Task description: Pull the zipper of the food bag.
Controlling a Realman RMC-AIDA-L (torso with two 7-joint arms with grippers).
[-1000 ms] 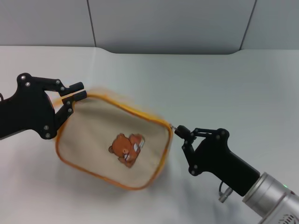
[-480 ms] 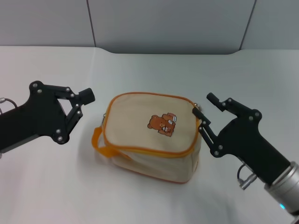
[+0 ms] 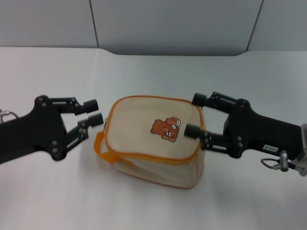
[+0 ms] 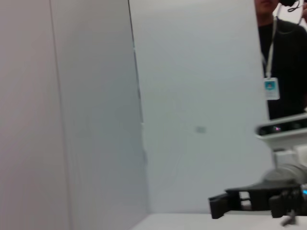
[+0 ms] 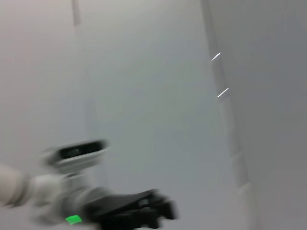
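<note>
The cream-beige food bag with a brown bear picture stands on the white table. Its orange-yellow zipper runs round the top edge. I can just make out the silver pull tab at the bag's top right corner. The orange handle strap hangs at the bag's left end. My left gripper is nearly shut and empty just left of the bag, above the strap. My right gripper is open at the bag's right end, its fingers over the bag's right top edge and holding nothing.
The white table meets a grey wall at the back. The left wrist view shows a wall, my right gripper far off and a person behind it. The right wrist view shows a wall and my left arm.
One second ago the bag was tilted, the left gripper at its corner and the right gripper at its zipper end. Now it stands level, and both grippers are turned level, only the right one open.
</note>
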